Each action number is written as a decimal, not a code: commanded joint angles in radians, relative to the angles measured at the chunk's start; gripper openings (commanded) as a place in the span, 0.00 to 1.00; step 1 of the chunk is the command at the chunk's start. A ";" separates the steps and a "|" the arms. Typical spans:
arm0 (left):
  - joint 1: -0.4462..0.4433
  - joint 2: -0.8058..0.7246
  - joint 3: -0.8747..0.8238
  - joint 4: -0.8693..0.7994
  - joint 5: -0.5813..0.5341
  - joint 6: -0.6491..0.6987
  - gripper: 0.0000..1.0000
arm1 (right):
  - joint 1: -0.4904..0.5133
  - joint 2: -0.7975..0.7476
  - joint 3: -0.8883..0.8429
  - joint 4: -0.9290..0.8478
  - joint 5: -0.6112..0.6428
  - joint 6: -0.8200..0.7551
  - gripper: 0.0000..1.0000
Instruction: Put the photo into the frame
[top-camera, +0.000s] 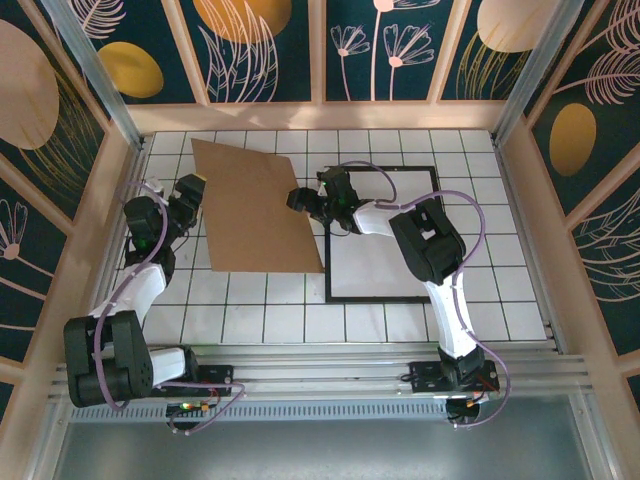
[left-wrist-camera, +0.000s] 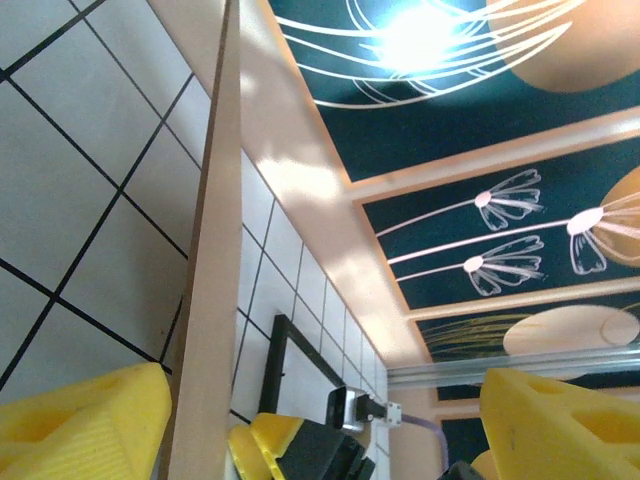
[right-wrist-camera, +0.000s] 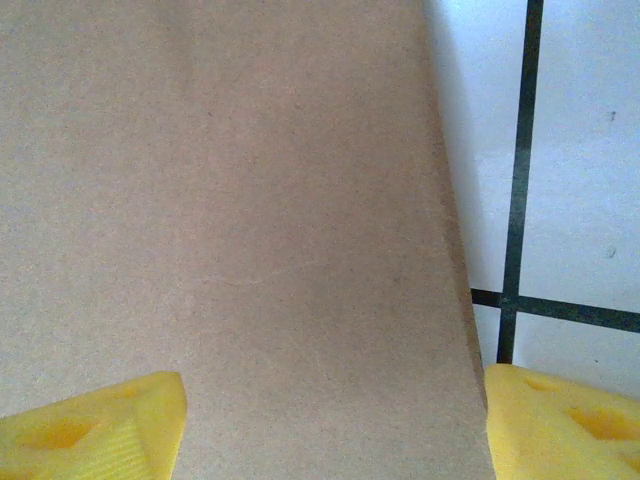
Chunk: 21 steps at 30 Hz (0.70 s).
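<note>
A plain brown backing board (top-camera: 255, 205) is tilted, its left side raised well off the tiles and its right corner over the left side of the black frame (top-camera: 380, 299). The frame's inside looks white. My left gripper (top-camera: 192, 190) is at the board's left edge. In the left wrist view the board (left-wrist-camera: 205, 300) runs edge-on close beside one yellow finger (left-wrist-camera: 90, 425), the jaws (left-wrist-camera: 320, 385) wide open. My right gripper (top-camera: 300, 200) is at the board's right edge, open (right-wrist-camera: 335, 385), with the board's face (right-wrist-camera: 250, 200) between its fingers. The photo is hidden.
Wooden walls (top-camera: 520, 190) with dark floral panels close in the white tiled floor (top-camera: 270, 320) on three sides. The left wrist view also catches the frame's corner (left-wrist-camera: 283, 345) and the right gripper's yellow fingers (left-wrist-camera: 270, 435) beyond the board.
</note>
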 joint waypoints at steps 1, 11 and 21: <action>-0.039 0.001 -0.025 0.024 0.067 -0.107 0.82 | 0.049 0.012 -0.023 0.111 -0.140 0.035 0.75; -0.038 0.084 -0.045 0.155 0.127 -0.253 0.86 | 0.046 0.012 -0.035 0.131 -0.144 0.041 0.74; -0.038 0.073 0.079 -0.118 0.110 0.005 0.85 | 0.035 0.003 -0.039 0.120 -0.146 0.027 0.72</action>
